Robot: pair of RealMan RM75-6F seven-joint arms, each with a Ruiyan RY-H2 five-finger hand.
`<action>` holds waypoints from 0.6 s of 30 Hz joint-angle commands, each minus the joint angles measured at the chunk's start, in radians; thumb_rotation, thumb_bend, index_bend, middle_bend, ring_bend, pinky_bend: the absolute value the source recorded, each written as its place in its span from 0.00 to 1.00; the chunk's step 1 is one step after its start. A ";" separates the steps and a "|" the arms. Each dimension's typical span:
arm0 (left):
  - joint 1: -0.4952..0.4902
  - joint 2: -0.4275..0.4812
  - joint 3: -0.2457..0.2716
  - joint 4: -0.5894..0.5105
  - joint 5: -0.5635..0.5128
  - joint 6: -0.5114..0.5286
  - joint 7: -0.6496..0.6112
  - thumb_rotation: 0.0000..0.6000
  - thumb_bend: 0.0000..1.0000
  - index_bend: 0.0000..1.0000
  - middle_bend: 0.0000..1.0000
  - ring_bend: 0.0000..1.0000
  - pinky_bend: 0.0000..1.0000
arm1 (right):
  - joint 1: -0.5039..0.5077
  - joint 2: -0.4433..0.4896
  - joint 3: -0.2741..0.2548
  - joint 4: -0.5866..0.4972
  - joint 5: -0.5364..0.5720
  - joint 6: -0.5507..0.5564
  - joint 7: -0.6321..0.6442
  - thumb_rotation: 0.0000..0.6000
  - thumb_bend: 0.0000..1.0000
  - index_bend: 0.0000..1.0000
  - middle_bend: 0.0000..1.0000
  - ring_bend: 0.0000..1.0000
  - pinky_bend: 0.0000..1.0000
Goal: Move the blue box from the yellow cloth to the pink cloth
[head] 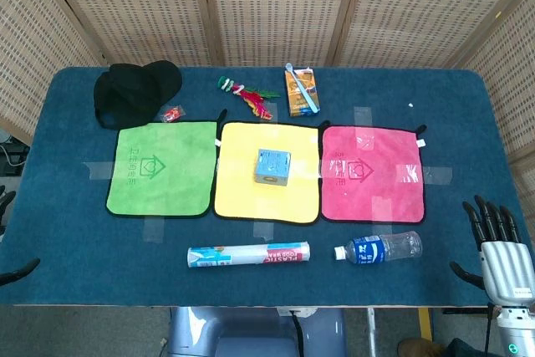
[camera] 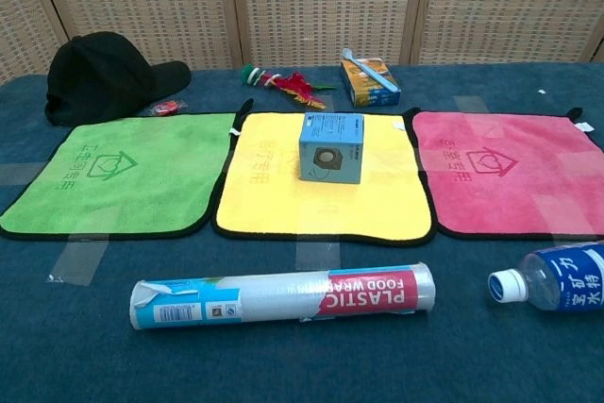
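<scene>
A small blue box [head: 272, 166] [camera: 331, 146] stands upright near the middle of the yellow cloth [head: 242, 194] [camera: 269, 197]. To its right lies the pink cloth [head: 372, 194] [camera: 514, 197], bare and held down with clear tape. My right hand [head: 499, 244] hangs off the table's near right corner, fingers spread and holding nothing, far from the box. Only dark slivers of my left hand [head: 17, 272] show at the left edge of the head view, thumb and fingertips apart with nothing in them. Neither hand appears in the chest view.
A green cloth [head: 163, 169] lies left of the yellow one, with a black cap [head: 134, 89] behind it. A plastic wrap roll [head: 248, 253] and a water bottle [head: 380, 248] lie along the near edge. An orange carton [head: 301, 91] and a colourful toy [head: 249, 96] sit at the back.
</scene>
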 commanded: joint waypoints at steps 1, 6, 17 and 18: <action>-0.001 0.003 0.003 -0.002 0.004 -0.004 -0.005 1.00 0.00 0.00 0.00 0.00 0.00 | 0.002 -0.001 -0.002 -0.001 0.000 -0.005 -0.003 1.00 0.08 0.00 0.00 0.00 0.00; 0.000 0.004 0.003 -0.001 0.003 -0.004 -0.010 1.00 0.00 0.00 0.00 0.00 0.00 | 0.023 0.004 -0.002 -0.005 0.007 -0.049 0.000 1.00 0.20 0.00 0.00 0.00 0.00; -0.050 -0.035 -0.042 0.012 -0.099 -0.083 0.034 1.00 0.00 0.00 0.00 0.00 0.00 | 0.316 0.064 0.146 -0.166 0.193 -0.429 -0.334 1.00 0.83 0.00 0.00 0.00 0.00; -0.054 -0.040 -0.048 0.014 -0.115 -0.091 0.042 1.00 0.00 0.00 0.00 0.00 0.00 | 0.350 0.064 0.161 -0.179 0.221 -0.474 -0.340 1.00 0.90 0.00 0.00 0.00 0.00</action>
